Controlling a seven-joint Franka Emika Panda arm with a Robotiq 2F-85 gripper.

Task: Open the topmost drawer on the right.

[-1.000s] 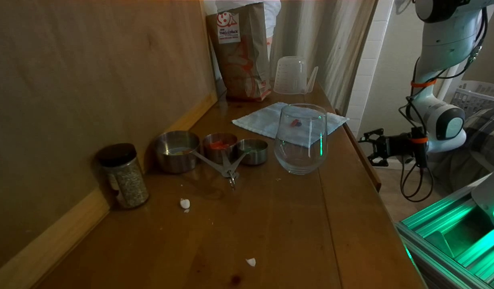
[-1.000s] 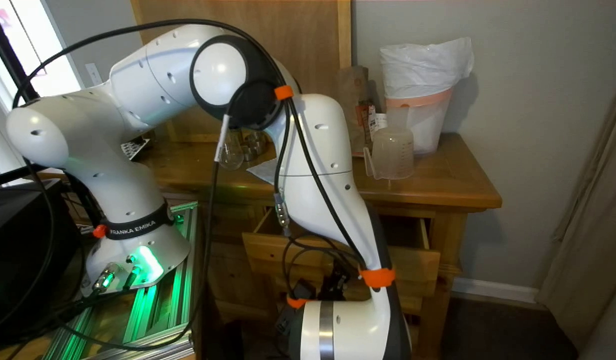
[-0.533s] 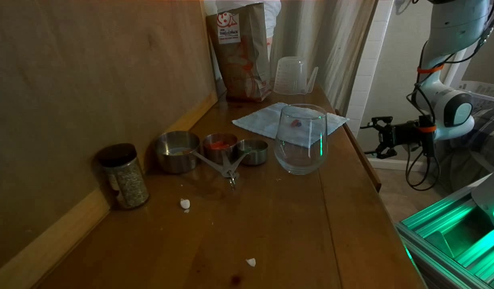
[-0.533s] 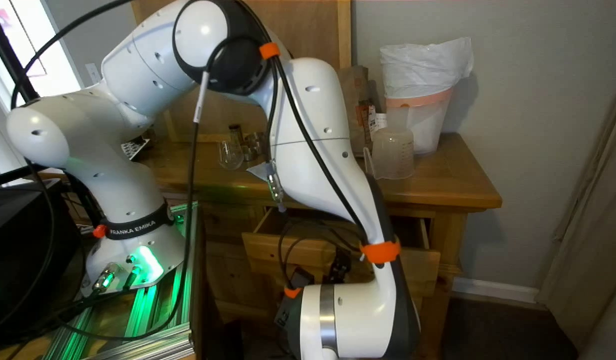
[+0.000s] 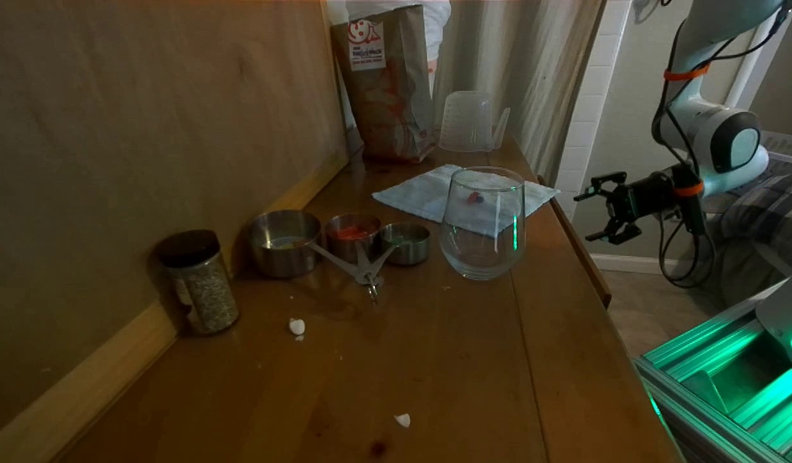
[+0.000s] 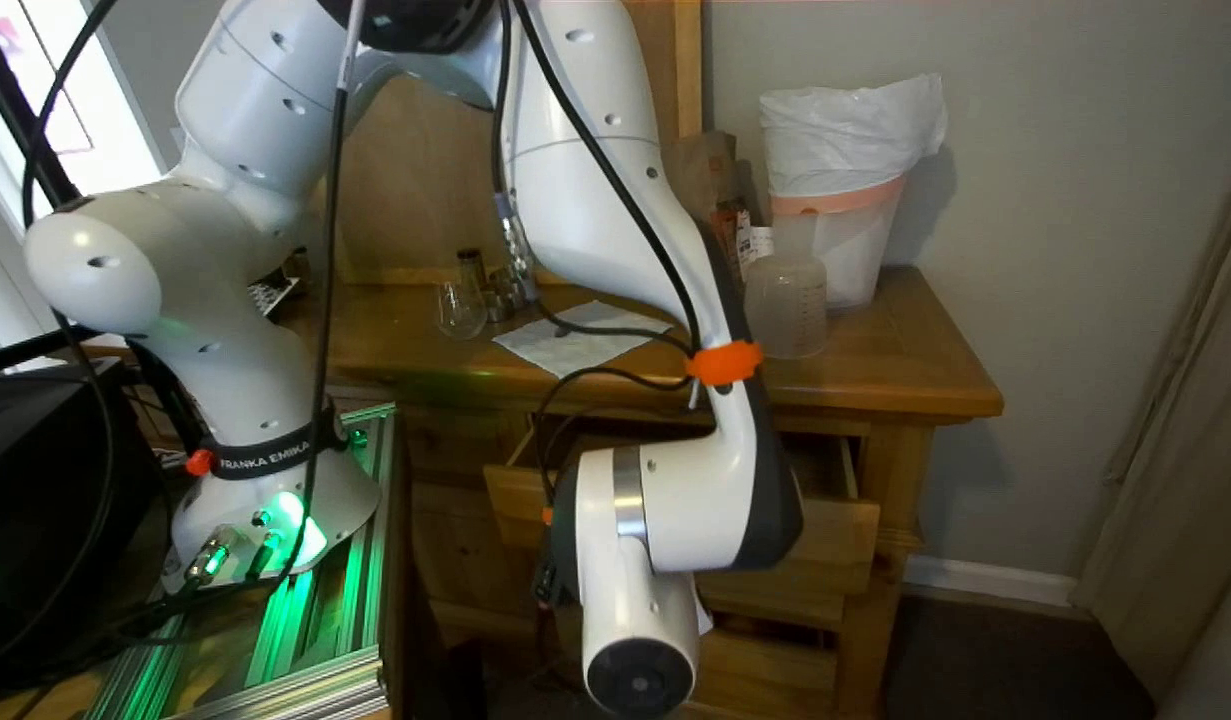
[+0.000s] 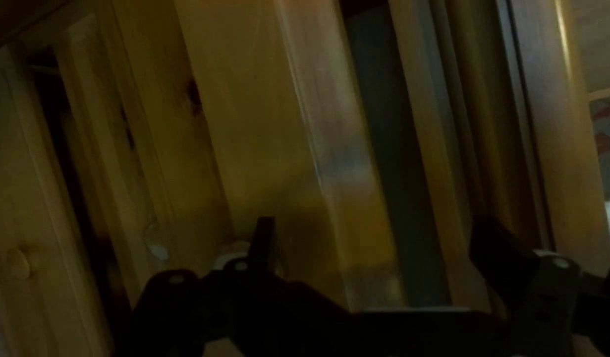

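Note:
The topmost drawer on the right stands pulled out under the tabletop; its wooden front shows beside the arm in an exterior view. From above, the drawer's top rim juts past the table edge. My black gripper is outside that edge, pointing at the dresser, jaws wide apart and nothing between them. In the wrist view, the drawer front and its dark interior lie beyond the gripper's spread fingers. A pale knob is partly covered by the left finger.
A lower drawer also stands slightly out, with a dark gap above it. On the tabletop are a drinking glass, a cloth, metal measuring cups, a spice jar, a plastic jug and a paper bag.
The arm has risen and its wrist has turned, swinging the gripper upward and tilting it. The jaws have spread wider. The drawer has stayed out.

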